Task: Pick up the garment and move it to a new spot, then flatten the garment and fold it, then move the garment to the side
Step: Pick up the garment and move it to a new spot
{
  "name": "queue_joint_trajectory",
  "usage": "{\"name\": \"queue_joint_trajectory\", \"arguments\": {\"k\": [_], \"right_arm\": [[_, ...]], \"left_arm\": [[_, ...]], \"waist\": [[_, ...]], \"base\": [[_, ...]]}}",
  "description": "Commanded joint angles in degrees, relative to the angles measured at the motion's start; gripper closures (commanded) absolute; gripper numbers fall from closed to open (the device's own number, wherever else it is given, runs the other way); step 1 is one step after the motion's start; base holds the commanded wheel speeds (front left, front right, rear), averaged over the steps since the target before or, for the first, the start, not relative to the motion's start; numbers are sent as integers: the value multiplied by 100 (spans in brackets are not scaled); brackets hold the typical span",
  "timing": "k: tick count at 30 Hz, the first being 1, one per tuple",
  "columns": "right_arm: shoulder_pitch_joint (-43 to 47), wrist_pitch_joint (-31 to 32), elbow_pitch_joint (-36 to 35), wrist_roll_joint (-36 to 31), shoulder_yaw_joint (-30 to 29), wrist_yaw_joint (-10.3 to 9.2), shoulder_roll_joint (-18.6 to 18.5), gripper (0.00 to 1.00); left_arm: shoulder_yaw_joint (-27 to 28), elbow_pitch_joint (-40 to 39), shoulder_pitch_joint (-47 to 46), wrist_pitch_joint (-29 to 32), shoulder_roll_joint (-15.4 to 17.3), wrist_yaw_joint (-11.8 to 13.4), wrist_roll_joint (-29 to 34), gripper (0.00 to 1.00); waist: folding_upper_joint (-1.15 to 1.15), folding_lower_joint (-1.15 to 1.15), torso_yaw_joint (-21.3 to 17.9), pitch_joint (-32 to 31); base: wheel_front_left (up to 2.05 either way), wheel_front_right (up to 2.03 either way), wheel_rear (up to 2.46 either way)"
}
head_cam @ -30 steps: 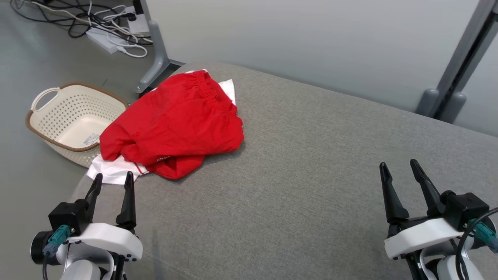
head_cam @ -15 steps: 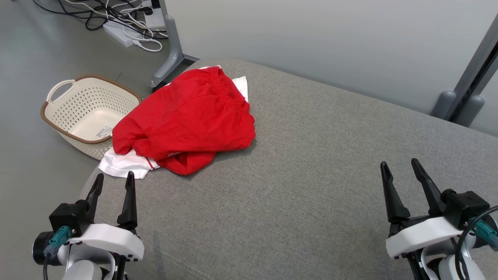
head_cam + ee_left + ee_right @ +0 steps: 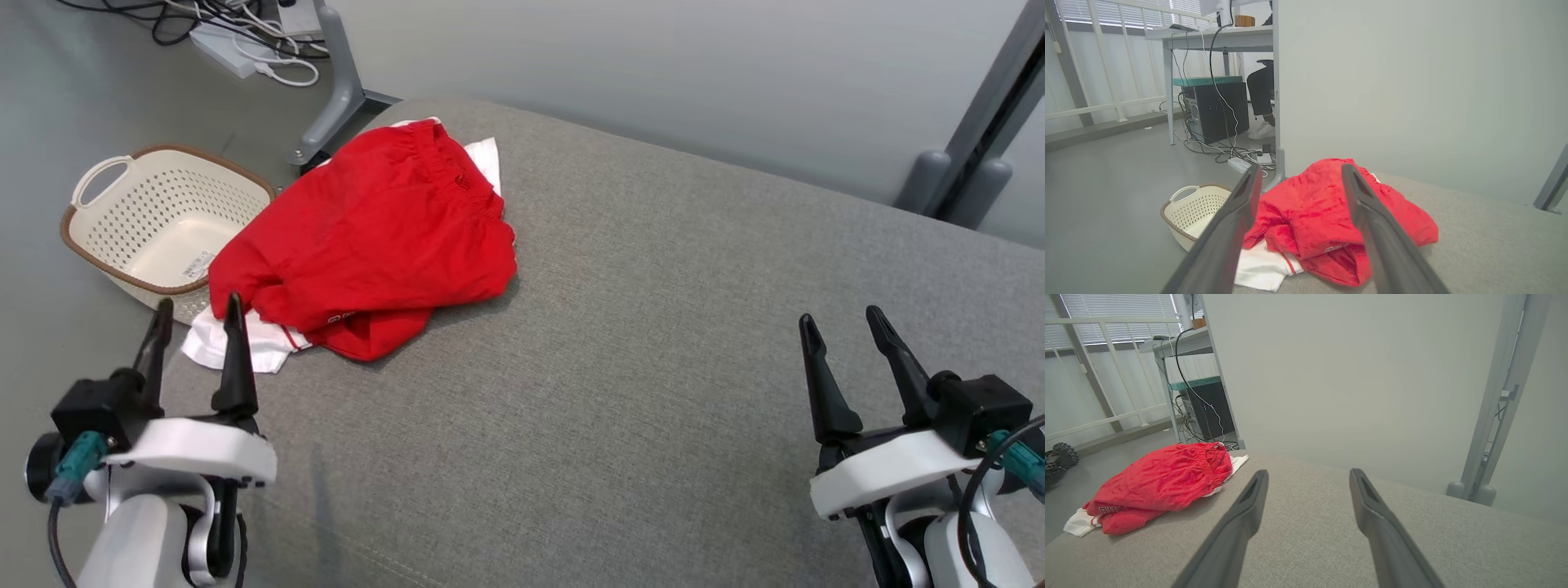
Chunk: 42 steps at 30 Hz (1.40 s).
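A crumpled red garment [image 3: 367, 245] lies in a heap at the far left corner of the grey padded surface [image 3: 653, 367], on top of a white cloth [image 3: 237, 347] that sticks out beneath it. The garment [image 3: 1331, 220] fills the space between the fingers in the left wrist view, and it [image 3: 1163, 482] sits far left in the right wrist view. My left gripper [image 3: 196, 318] hovers open just in front of the heap's near edge, empty. My right gripper [image 3: 845, 327] stands open and empty over the bare surface at the near right.
A cream perforated basket [image 3: 155, 229] with a brown rim stands on the floor left of the surface. Cables and a power strip [image 3: 237, 41] lie on the floor behind it, beside a grey partition leg [image 3: 335, 90]. Another grey post [image 3: 971, 139] rises at the far right.
My left gripper has advanced toward the garment's near edge. The head camera has shifted, so the whole scene sits differently. The right gripper holds about the same place.
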Motion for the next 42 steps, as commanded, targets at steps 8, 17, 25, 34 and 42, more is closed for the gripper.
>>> {"name": "queue_joint_trajectory", "arguments": {"k": [8,17,25,34,42], "right_arm": [[-458,265,-372,-293,8,13,-44,0],[-779,202,-403,-336,114,13,-44,0],[-909,141,-345,-306,132,13,-42,0],[-926,65,-197,-240,110,13,-43,0],[-777,-83,-48,-129,-30,13,-42,0]], "left_arm": [[137,262,-1174,52,8,-299,-300,0],[-160,2213,-2314,555,149,-883,-543,0],[-539,3608,-2891,1092,120,-1060,-780,0],[-1469,3970,-3032,1652,289,-1065,-1424,100],[-1677,4003,-3199,612,663,-1066,-1348,100]], "waist": [[0,0,-743,999],[0,0,-1358,1578],[0,0,-1528,1757],[0,0,-1554,1763],[0,0,-1463,1386]], "base": [[0,0,0],[0,0,0],[0,0,0],[0,0,0],[0,0,0]]}}
